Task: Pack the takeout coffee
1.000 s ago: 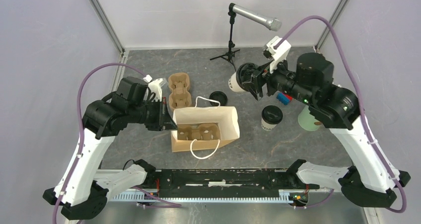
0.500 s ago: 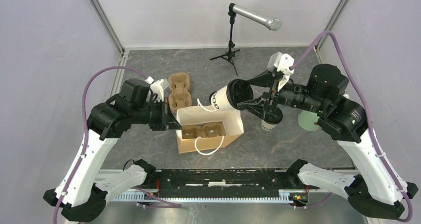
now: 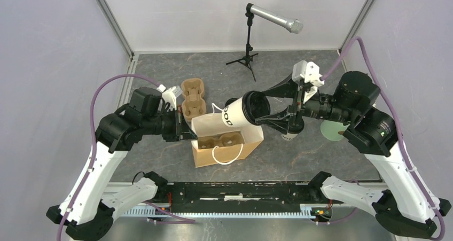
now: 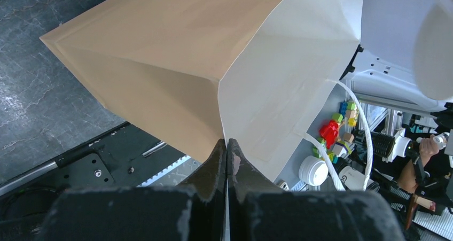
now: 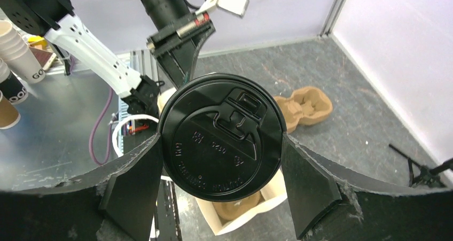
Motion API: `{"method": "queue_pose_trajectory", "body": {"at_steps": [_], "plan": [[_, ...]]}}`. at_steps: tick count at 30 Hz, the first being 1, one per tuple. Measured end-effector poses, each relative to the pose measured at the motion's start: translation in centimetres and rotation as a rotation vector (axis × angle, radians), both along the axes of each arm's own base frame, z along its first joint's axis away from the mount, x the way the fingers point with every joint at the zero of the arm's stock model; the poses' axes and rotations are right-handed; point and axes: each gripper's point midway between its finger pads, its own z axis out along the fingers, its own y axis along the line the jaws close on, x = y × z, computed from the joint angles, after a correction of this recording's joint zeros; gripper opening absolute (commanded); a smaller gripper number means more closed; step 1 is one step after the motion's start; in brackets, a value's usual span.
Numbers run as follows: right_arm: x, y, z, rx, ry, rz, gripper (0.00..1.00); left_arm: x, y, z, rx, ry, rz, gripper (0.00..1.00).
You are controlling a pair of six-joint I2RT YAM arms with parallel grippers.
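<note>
The right end effector [image 3: 257,108], fingers closed round the lid [image 5: 221,145] end of the takeout coffee cup [image 3: 237,114], holds it tilted above the open paper bag [image 3: 202,156]. The left end effector [image 4: 227,158] pinches the bag's rim, fingers together. The thin paper wall likely crushes easily; the stiff rim under the lid looks like the safest hold.

Bag mouth: the bag [image 3: 202,156] is open upward; the left gripper [image 3: 188,130] pinches its left edge.
Inside: carrier [image 3: 221,141] on the floor, wells open from above.
Far-right rim: cup [image 3: 239,114], tilted in the right gripper [image 3: 265,108], overhangs it.
Left rear: spare carrier [image 3: 192,98], just beside the bag.
Right: second cup [image 3: 288,136], under the right gripper.
Rear: microphone stand [image 3: 248,51], well apart.
</note>
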Motion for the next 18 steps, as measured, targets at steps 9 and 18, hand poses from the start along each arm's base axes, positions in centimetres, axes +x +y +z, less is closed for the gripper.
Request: {"method": "queue_pose_trajectory", "body": {"at_steps": [9, 18], "plan": [[-1.0, 0.6, 2.0, 0.062, -0.023, 0.069, 0.69, 0.1, -0.1, -0.1, -0.004, -0.006, -0.001, 0.04], [-0.6, 2.0, -1.9, -0.006, 0.031, 0.110, 0.69, 0.1, -1.5, -0.1, -0.071, 0.000, -0.062, 0.05]]}}
